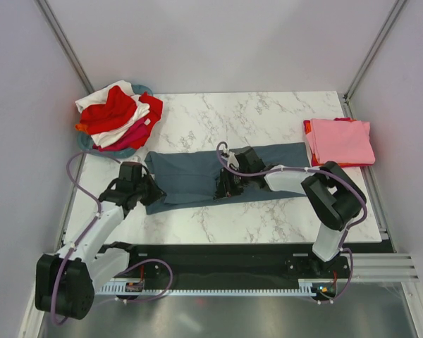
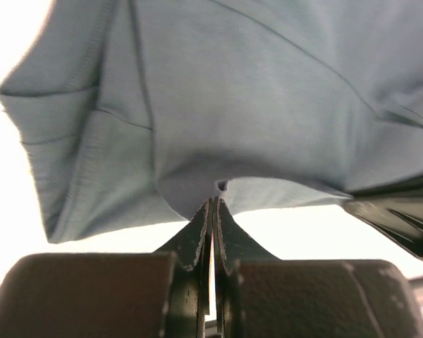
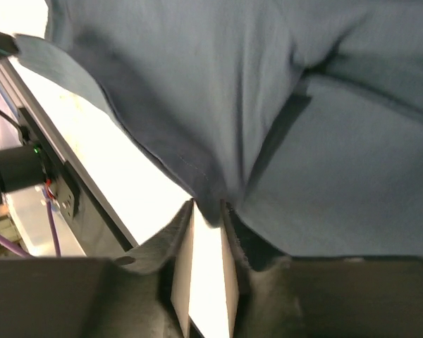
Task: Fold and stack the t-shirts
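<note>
the slate blue-grey t-shirt (image 1: 190, 179) lay stretched lengthwise across the middle of the marble table (image 1: 268, 116), with both arms down on its near edge. the left gripper (image 2: 215, 205) was at the shirt's left near corner, its fingers pressed together with a pinch of hem caught right at the tips, and the cloth fanned up and away from it. the right gripper (image 3: 208, 211) sat at the near edge around the shirt's middle, fingers slightly open around a fold of fabric with a dark seam running down into the tips. at far right a folded pink t-shirt (image 1: 342, 139) lay on top of an orange-red t-shirt (image 1: 307, 130), well apart from both grippers. at far left a heap of red, white and magenta shirts (image 1: 116, 116) was piled over the teal basket (image 1: 84, 144).
</note>
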Available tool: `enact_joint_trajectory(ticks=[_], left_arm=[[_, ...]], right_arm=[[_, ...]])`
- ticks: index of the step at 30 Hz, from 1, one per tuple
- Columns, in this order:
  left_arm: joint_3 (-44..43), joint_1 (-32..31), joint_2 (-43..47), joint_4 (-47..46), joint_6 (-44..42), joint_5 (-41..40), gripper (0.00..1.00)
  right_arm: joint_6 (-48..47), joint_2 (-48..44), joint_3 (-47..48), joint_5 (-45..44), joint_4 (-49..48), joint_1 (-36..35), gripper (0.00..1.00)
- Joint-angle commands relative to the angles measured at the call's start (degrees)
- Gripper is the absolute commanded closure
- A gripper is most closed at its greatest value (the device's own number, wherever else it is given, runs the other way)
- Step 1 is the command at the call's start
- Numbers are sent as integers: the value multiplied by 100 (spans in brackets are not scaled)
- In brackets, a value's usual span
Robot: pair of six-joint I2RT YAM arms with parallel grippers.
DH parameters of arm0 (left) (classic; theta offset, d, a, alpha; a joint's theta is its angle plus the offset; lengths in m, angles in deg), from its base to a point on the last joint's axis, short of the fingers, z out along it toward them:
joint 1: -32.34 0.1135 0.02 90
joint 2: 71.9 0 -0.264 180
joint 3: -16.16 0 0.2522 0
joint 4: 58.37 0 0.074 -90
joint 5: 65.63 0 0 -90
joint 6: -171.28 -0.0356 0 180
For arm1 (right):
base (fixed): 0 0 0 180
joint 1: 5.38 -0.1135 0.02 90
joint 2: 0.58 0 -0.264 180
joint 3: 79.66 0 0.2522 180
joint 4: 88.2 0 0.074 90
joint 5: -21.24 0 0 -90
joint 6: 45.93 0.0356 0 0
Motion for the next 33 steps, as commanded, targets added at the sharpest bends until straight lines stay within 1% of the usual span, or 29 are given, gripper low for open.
enact_joint_trajectory(ticks=[1,4,5,6,10,11,13,14,15,16,17,20,21,22,23,25,26,27,28,29,30,31,33], left_arm=[[122,-16,354,112,-126,487,95],[254,-51,566,200,86,699,88],[264,-77,618,236,104,725,86],[255,-138,732,314,139,717,83],[176,-191,1180,560,279,471,82],[158,-191,1268,605,297,297,81],[71,-191,1470,666,323,146,75],[44,-183,1506,658,332,59,69],[-17,-191,1489,666,332,32,66],[-52,-183,1332,667,341,5,66],[-96,-183,1218,649,341,22,64],[-307,-183,621,649,219,93,66],[-395,-183,471,649,157,58,68],[-422,-183,348,649,174,-12,69],[-431,-174,164,640,261,-300,70],[-510,-165,13,623,323,-495,79],[-536,-165,-127,588,341,-600,87],[-632,-148,-189,527,341,-636,90],[-711,-156,-259,526,341,-654,93],[-790,-165,-321,500,358,-637,98],[-922,-165,-443,404,376,-628,98],[-984,-165,-514,342,402,-619,98],[-1211,-156,-734,236,403,-637,98]], right_arm=[[-167,-311,-172,264,-24,-41,70],[-184,-434,-313,246,-15,-41,55],[-193,-469,-339,229,-15,-41,54],[-193,-496,-375,203,-15,-49,53],[-220,-697,-480,45,11,-41,53],[-211,-733,-472,9,20,-49,53],[-202,-803,-428,-61,64,-49,53],[-211,-821,-410,-148,99,-49,53],[-220,-847,-393,-219,143,-49,53],[-228,-908,-332,-341,335,-49,54],[-298,-953,-296,-647,441,-49,55],[-413,-1146,-147,-1264,942,-41,61],[-457,-1207,-120,-1640,1030,-41,63],[-466,-1321,-85,-1809,1187,-23,67],[-475,-1374,-76,-1984,1259,-14,70],[-527,-1558,-59,-2450,1451,3,77],[-527,-1620,-67,-2617,1505,12,78],[-519,-1682,-76,-3002,1549,21,81],[-475,-1813,-120,-3162,1645,38,89],[-449,-1875,-137,-3416,1698,73,93],[-431,-1919,-155,-3636,1751,100,98],[-344,-2007,-190,-4021,1873,135,100],[-273,-2086,-225,-4340,1971,267,100]])
